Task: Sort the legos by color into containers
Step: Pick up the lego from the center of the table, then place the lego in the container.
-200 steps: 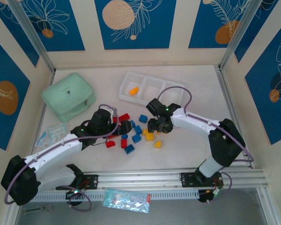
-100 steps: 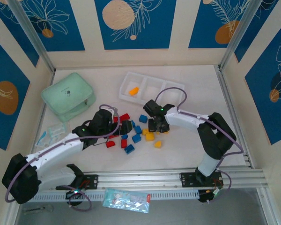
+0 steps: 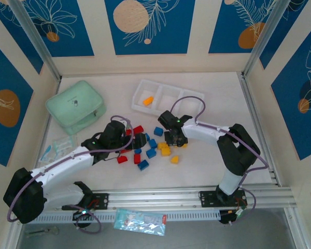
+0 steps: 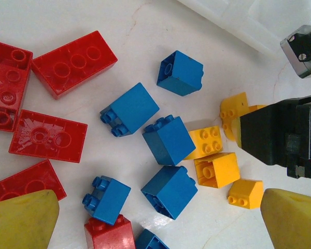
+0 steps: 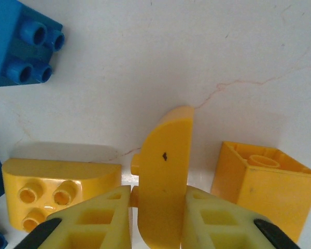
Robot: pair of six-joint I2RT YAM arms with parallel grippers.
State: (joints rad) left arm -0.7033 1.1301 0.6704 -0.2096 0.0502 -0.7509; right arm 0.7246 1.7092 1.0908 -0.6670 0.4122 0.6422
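On the far left of the white worktop (image 3: 217, 104) sits a mint-green case (image 3: 75, 106). To its right, the left tool (image 3: 140, 140) hangs over a scatter of toy bricks. Its two yellow fingertips (image 4: 20, 218) stand wide apart, with nothing between them but loose bricks on the worktop below. In the left wrist view, flat red bricks (image 4: 75, 62) lie to the left, most with hollow undersides up. The blue bricks (image 4: 168, 140) cluster in the middle, several tipped on their sides with studs pointing left. The yellow bricks (image 4: 217, 168) lie just right of the blue ones.

Right of that cluster, the right tool (image 3: 175, 141) is closed tight on a rounded yellow brick (image 5: 166, 171). Its pale pads (image 5: 212, 220) press on the two broad faces. The brick stands on edge, its thin side turned to the wrist camera. Its long axis runs straight out from the pads, with the rounded end farthest from them, and a stud shows on its left face. Whether it touches the worktop cannot be told. Another yellow brick lies just to either side of it, apart from it.

Beyond the cluster, at the far middle, lies the long white tray (image 3: 168, 97). One orange brick (image 3: 148, 100) rests in its left compartment.
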